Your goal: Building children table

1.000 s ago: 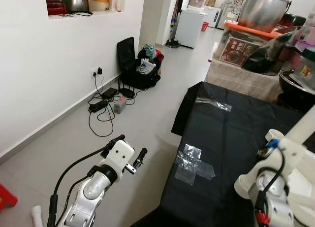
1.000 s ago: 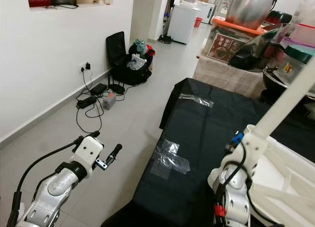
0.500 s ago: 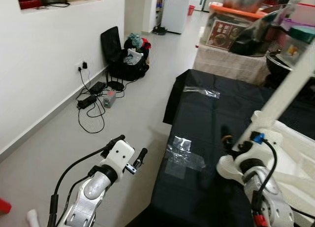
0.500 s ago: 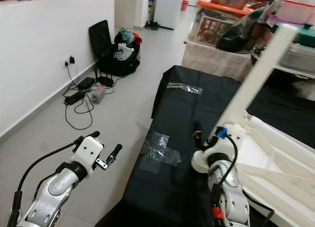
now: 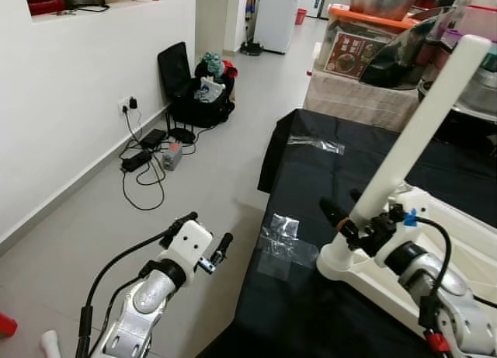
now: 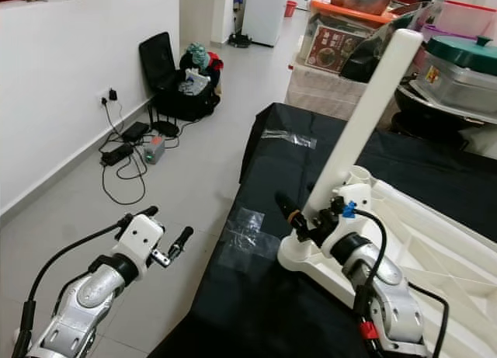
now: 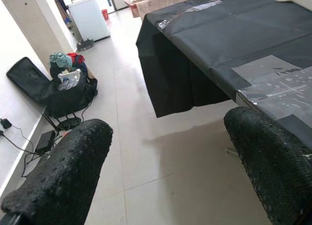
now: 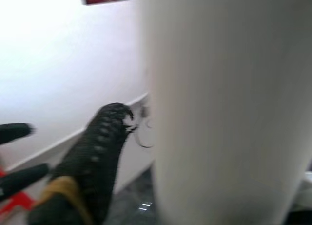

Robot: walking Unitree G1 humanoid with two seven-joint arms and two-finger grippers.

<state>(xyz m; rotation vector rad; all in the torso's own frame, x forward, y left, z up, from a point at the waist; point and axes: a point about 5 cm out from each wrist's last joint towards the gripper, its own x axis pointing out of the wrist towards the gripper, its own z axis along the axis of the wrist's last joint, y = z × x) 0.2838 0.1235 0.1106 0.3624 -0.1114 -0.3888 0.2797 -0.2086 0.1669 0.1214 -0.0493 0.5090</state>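
While my right tool (image 6: 299, 212) is open around the base of the white table leg (image 6: 365, 117), that leg rises tilted from its socket in the corner of the white upturned children's table (image 6: 435, 253), which lies on the black-covered tabletop (image 5: 342, 179). My left tool (image 5: 203, 234) hangs released, fingers apart, over the grey floor (image 5: 116, 218) beside the tabletop, well apart from the leg.
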